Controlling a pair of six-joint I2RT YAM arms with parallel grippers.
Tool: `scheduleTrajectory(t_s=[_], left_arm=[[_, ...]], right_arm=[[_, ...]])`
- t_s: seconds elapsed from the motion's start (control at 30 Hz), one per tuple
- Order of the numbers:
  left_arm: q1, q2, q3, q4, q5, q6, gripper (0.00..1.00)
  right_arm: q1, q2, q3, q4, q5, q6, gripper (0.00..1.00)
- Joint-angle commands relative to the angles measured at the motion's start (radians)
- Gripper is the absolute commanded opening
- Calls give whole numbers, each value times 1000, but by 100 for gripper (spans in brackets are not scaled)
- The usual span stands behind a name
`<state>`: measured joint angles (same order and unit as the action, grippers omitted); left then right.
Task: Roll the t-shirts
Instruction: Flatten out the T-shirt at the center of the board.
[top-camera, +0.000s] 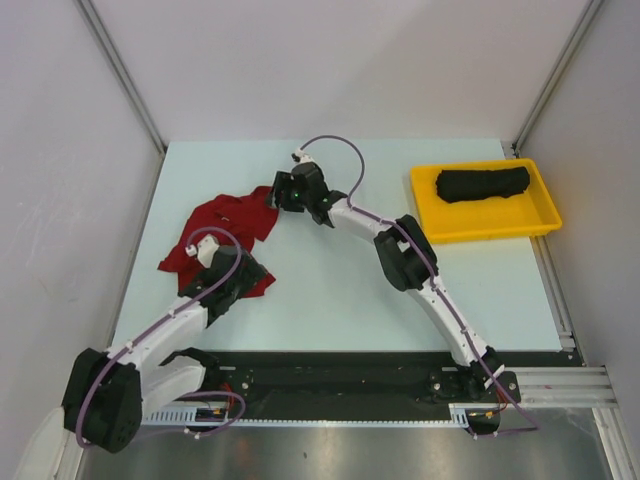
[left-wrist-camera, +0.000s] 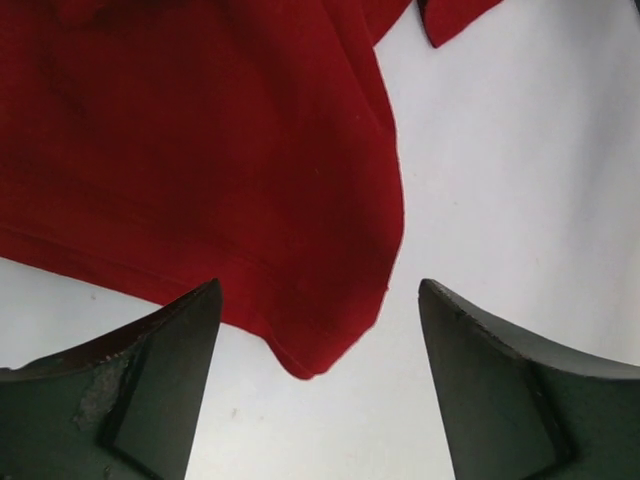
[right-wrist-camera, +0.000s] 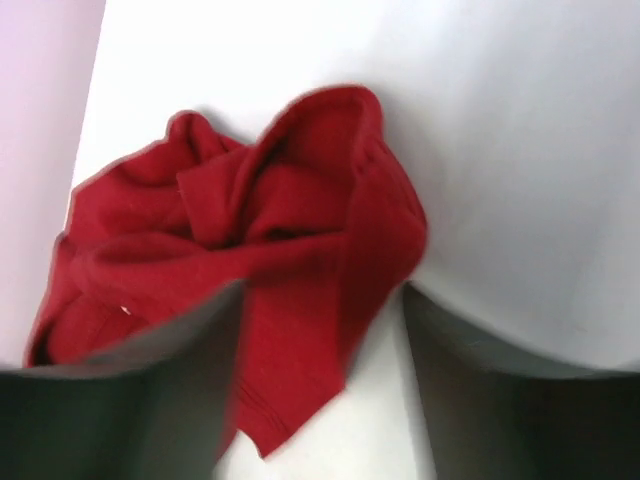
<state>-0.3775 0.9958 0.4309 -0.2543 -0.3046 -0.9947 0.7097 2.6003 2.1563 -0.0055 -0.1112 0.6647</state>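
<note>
red t-shirt (top-camera: 226, 221) crumpled on desk (top-camera: 340, 290), between both grippers | we see left gripper (left-wrist-camera: 320, 295) jaws apart, hem corner just ahead, nearer arm | right gripper (right-wrist-camera: 320, 310) jaws apart, bunched cloth ahead | black t-shirt (top-camera: 482, 184) well off right gripper's right

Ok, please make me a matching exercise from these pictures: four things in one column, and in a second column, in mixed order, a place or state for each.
Things:
1. red t-shirt
2. black t-shirt
3. yellow tray
4. left gripper

Places or states:
A. rolled up, lying inside the yellow tray
B. open, over a corner of red cloth
C. crumpled on the left half of the table
D. at the far right corner of the table

Pairs: 1-C, 2-A, 3-D, 4-B
</note>
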Motion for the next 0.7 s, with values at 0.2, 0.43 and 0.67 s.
scheduleTrajectory(t_s=[0.2,0.43,0.67], left_arm=[[-4,187,58,99,-83,-22,60],[-46,346,189,113,-97,54,14],[-77,246,281,-141,-264,48,0]], right_arm=[[-33,-14,54,-28,-1,24,1],[-143,-273,-202,-39,85,-43,0],[-294,-540,-455,-106,111,-85,0]])
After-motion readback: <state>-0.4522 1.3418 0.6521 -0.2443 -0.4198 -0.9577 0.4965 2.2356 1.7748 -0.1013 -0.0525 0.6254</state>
